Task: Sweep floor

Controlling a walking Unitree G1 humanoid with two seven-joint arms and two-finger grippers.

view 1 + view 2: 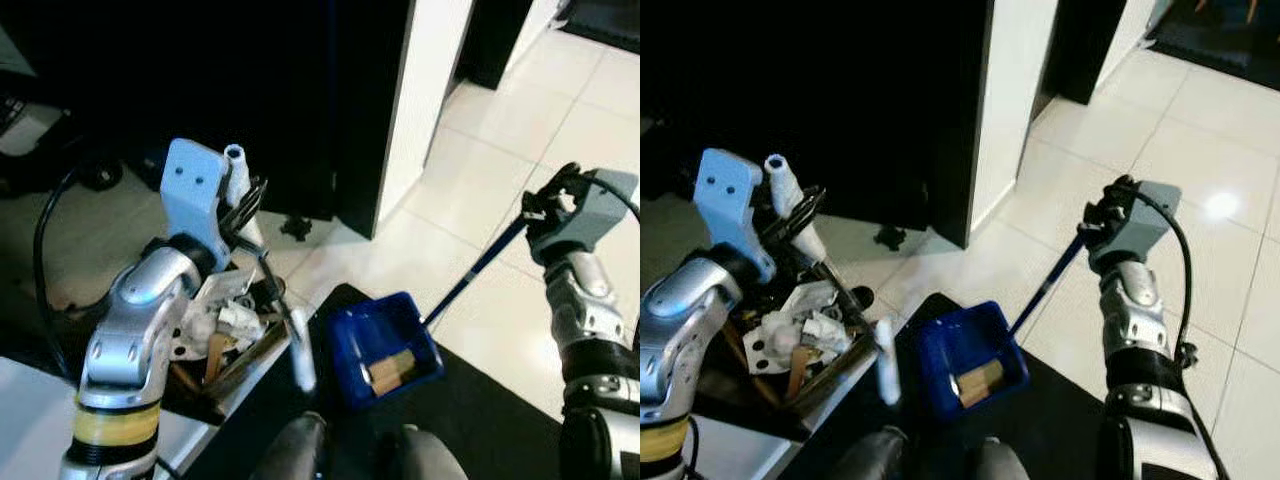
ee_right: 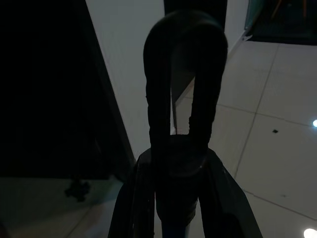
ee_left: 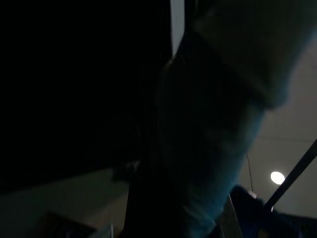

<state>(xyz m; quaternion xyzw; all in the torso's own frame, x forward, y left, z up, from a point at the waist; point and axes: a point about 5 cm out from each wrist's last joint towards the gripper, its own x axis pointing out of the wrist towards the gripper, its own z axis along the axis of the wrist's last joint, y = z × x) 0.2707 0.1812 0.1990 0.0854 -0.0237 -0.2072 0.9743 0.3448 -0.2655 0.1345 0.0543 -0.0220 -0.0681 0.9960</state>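
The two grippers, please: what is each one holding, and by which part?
The right gripper clamps the top end of the blue dustpan's long handle. The left gripper grips the white broom handle near its top.

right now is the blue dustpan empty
No, the blue dustpan holds a tan block near its front edge.

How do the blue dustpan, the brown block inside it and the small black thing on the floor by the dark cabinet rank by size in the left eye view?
1. Blue dustpan.
2. Brown block.
3. Small black thing, though it lies farther from the camera, so its place after the block is unsure.
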